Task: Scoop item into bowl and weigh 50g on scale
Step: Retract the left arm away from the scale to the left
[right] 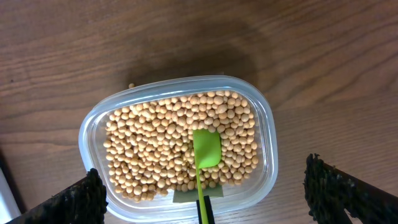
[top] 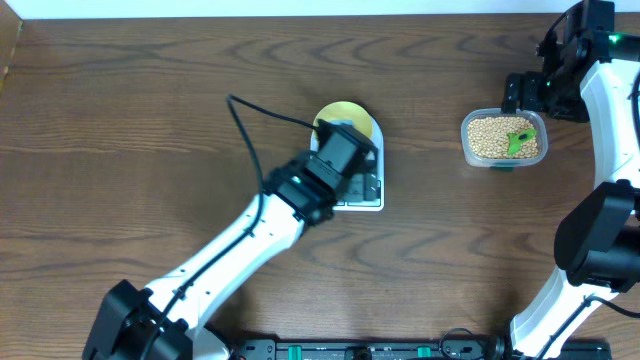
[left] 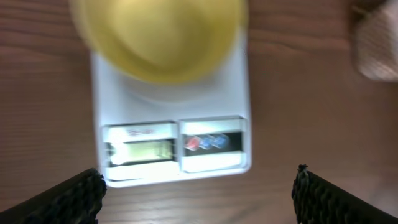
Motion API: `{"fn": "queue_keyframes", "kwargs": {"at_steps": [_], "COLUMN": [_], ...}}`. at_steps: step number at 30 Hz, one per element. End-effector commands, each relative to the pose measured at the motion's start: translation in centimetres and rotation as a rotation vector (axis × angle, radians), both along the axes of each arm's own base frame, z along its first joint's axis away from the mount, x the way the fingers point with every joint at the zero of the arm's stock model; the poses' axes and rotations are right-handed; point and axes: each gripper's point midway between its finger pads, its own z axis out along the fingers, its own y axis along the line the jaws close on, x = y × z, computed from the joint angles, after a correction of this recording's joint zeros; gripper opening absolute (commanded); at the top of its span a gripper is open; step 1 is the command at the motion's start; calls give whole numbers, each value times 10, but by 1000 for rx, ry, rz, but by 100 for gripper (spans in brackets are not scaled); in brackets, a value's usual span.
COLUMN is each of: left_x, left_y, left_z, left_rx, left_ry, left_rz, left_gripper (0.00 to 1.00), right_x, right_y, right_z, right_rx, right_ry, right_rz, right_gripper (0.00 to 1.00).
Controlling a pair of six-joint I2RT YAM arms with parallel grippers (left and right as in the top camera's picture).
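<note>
The counter [top: 150, 150] is dark brown wood with a strong wavy grain running across it. The white flat scale [left: 186, 102] lies directly on the wood near the middle, its display edge facing the near side. Well to the right of the scale, and a little farther back, a clear rounded-rectangular plastic tub [right: 269, 155] also rests on the bare wood, apart from the scale.
</note>
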Motion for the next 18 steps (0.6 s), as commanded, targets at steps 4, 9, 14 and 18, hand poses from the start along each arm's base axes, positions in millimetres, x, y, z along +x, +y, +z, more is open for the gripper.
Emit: {"fn": "queue_keyframes", "kwargs": {"at_steps": [4,9,14,18], "left_x": [30,40,50,54], "left_y": [66,122,170,207], "left_z": [-5,-10,-11,-11], "left_rx": [56,83,118,120], "left_ry": [13,58,62,67], "left_rz": [178,317,389,481], "left_gripper": [98,98,98,98], "right_x": [0,0,0,0], "right_y": [-4,-4,-4,-4], "right_z": [1,1,1,1], "right_rx": [4,4,4,4], "right_ry": [-4,-3,-3,-4], "right_rz": [-6,-6,-6,-6], "right_gripper": [99,99,99,99]}}
